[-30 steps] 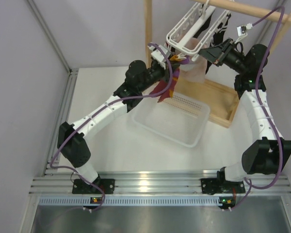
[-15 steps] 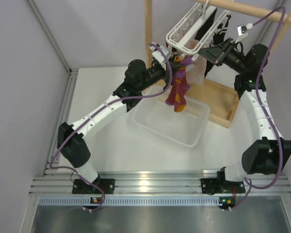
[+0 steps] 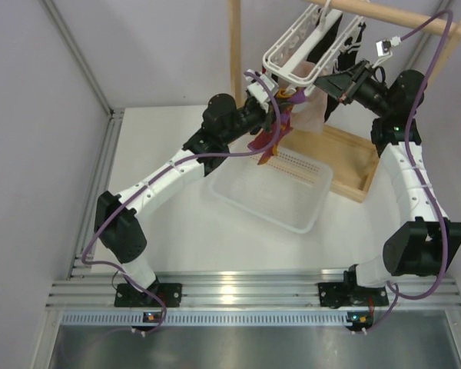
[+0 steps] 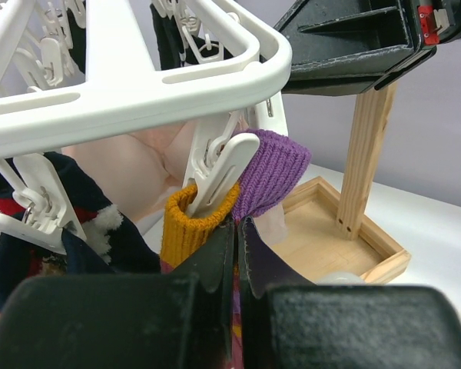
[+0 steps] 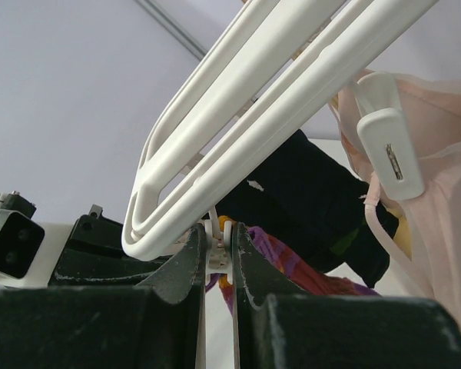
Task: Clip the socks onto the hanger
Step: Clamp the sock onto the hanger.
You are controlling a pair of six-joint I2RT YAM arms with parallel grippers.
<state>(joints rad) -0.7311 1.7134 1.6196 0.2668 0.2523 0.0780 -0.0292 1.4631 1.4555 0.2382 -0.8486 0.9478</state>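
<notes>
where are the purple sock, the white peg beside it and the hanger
purple sock (image 4: 273, 173): left wrist view, ribbed cuff
white peg (image 4: 227, 169): left wrist view, its long arm
hanger (image 4: 138, 92): left wrist view, near frame bar

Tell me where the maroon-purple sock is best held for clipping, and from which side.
Likely just below the cuff of the sock, from the left side, where the left gripper pinches it: the cuff points up at the peg under the hanger, so its edge is free.

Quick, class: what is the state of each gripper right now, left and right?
The left gripper is closed, holding the purple and orange sock.
The right gripper is closed, pinching a white peg on the hanger.
</notes>
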